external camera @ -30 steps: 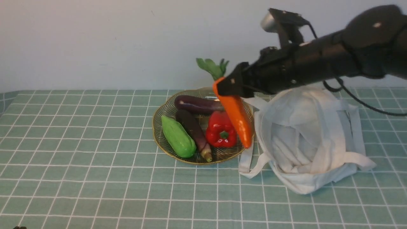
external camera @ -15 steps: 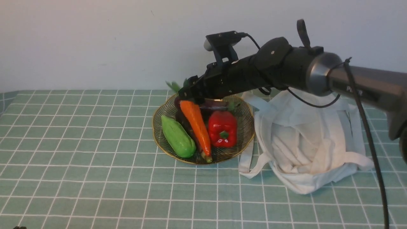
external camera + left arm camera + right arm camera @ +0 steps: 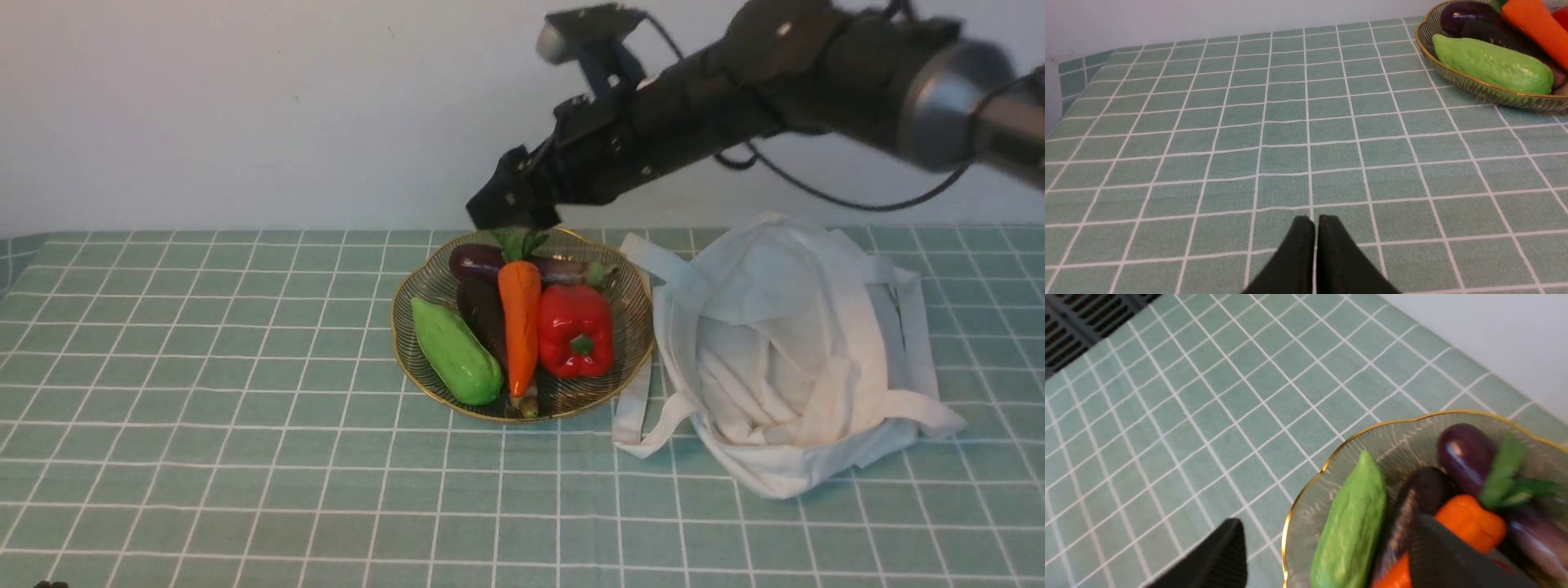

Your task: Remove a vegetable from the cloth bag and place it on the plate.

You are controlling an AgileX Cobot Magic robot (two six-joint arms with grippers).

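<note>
- Saw the carrot (image 3: 520,327) lying in the plate (image 3: 397,327), below the right end effector (image 3: 510,200) and apart from it, on top of the two eggplants (image 3: 482,314).
- Found the right end effector open, empty.
- Saw the green gourd (image 3: 457,351) and red pepper (image 3: 575,331) in the plate too, also below it.
- Noted the cloth bag (image 3: 857,343) on the counter (image 3: 245,457), lower and rightward of it.
- Found the left end effector (image 3: 1316,226) closed, well apart from the plate.
</note>
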